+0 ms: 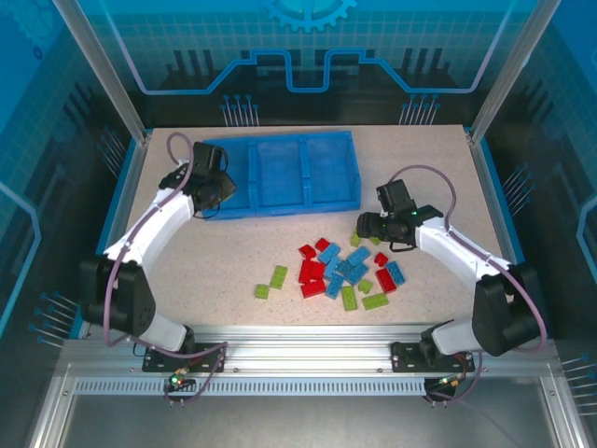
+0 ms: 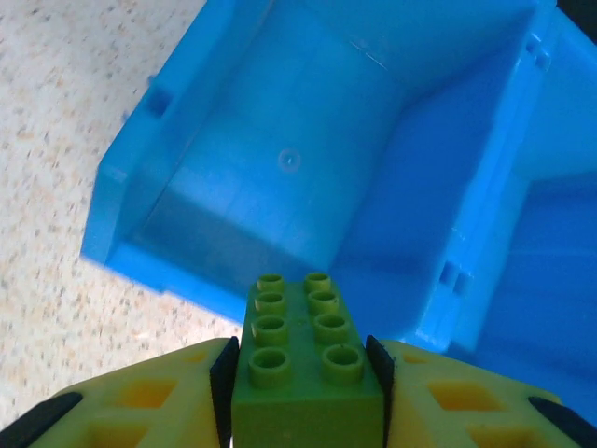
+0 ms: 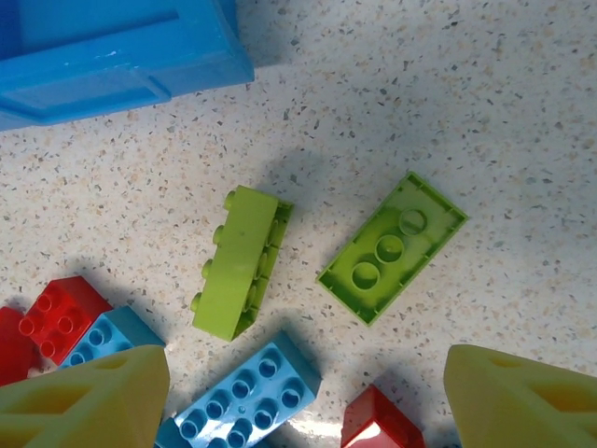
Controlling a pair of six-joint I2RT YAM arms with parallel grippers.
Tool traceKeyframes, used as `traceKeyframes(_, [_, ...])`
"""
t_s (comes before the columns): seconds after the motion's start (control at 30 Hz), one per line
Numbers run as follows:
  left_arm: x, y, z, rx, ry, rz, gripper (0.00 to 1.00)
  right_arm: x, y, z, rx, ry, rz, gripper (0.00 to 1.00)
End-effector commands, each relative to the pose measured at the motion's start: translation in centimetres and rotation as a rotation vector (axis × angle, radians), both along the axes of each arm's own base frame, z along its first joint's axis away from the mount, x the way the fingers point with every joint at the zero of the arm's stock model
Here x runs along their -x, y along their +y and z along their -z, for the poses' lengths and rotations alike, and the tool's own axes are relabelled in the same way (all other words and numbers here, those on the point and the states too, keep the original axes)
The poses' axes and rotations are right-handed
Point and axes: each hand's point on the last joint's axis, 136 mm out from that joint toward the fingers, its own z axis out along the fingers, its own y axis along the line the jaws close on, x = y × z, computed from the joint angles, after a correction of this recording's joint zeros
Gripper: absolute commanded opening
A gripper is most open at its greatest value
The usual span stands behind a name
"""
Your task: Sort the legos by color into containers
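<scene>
On the left, the left gripper (image 2: 300,375) pinches a yellow-green studded plastic brick (image 2: 297,327) by its long sides, studs up. It holds the brick just above the near wall of the left compartment (image 2: 289,159) of the shallow blue plastic tray (image 1: 280,207), probably so that a release drops it inside. The tray lies at the far middle of the speckled tabletop (image 1: 205,261), and what shows of its floor is bare, so the sorting seems barely begun. Near and to the right lies the loose pile of red, light blue and yellow-green bricks (image 1: 340,271), with two green strays (image 1: 270,283) on its left. The right gripper (image 3: 303,411) hovers over the pile's far right edge with its fingers spread wide. Beyond them lie a green brick on its side (image 3: 238,261) and another green brick upside down (image 3: 392,247), either a likely next pick.
</scene>
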Motion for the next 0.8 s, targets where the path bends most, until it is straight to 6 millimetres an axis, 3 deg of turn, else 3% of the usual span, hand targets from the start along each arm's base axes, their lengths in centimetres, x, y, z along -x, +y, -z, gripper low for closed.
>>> traceKeyframes(0.0, [-1.1,-0.3,1.6,-0.024,0.070,0.122,0.43,-0.4,1.3,-0.2,-0.021,0.031,0.006,0.77])
traceKeyframes(0.23, [-3.5,0.7,4.1,-0.080,0.131,0.129,0.48,-1.1,3.3,1.7,0.007,0.142,0.023,0.74])
traceKeyframes(0.37, [-3.4,0.5,3.8,-0.062,0.121,0.123,0.52,-1.2,3.8,2.9,0.044,0.182,0.031,0.69])
traceKeyframes(0.63, [-0.2,0.6,1.2,-0.020,0.038,0.095,0.77,-1.3,4.1,5.2,0.090,0.259,0.042,0.58])
traceKeyframes(0.77, [2.0,0.8,0.9,-0.020,0.022,0.099,0.85,-1.4,4.1,6.2,0.112,0.284,0.042,0.49])
